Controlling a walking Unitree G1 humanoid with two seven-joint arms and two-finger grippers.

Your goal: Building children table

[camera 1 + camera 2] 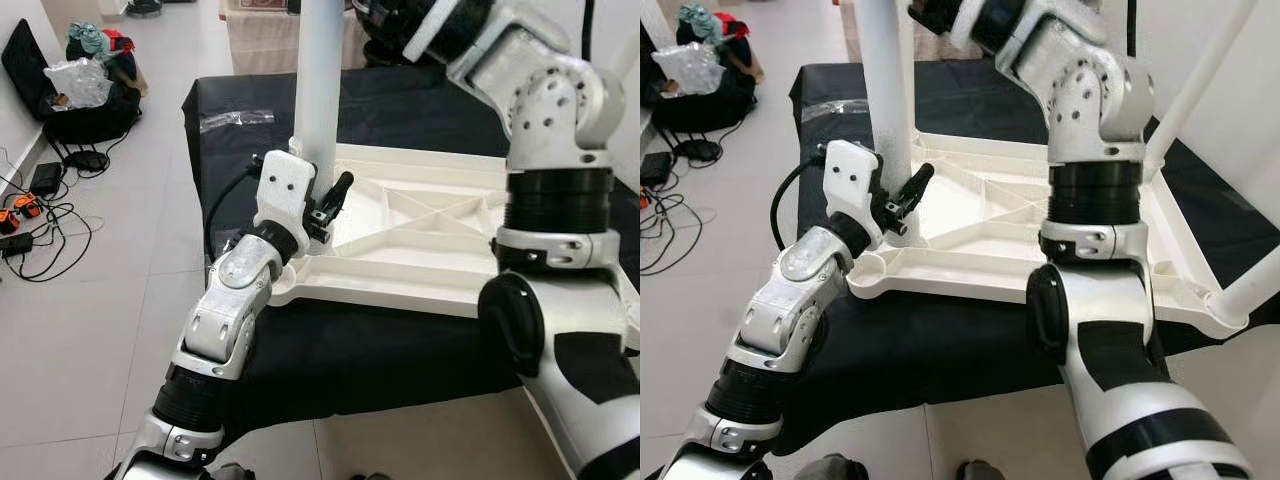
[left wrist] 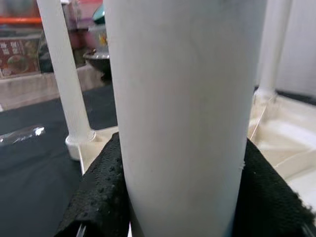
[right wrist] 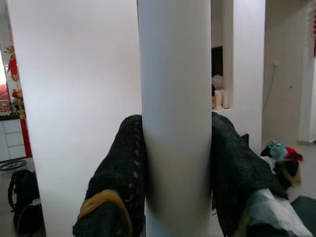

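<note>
While the left tool (image 1: 325, 205) clamps the table leg (image 1: 318, 80) low, the right tool (image 3: 175, 163) clamps it higher.

Both eye views look down from the head onto the white tabletop (image 1: 420, 250); each wrist view sits very close against the near-left-corner leg (image 2: 182, 113).

Smooth matt white plastic on table leg (image 2: 182, 113) and ribbed tabletop underside (image 1: 420, 235), matt black cloth (image 1: 400, 100) beneath, pimpled black rubbery pads (image 2: 101, 192) on fingers, glossy pale floor tiles (image 1: 110, 290), satin silver metal-look arm casings (image 1: 225, 320).
</note>
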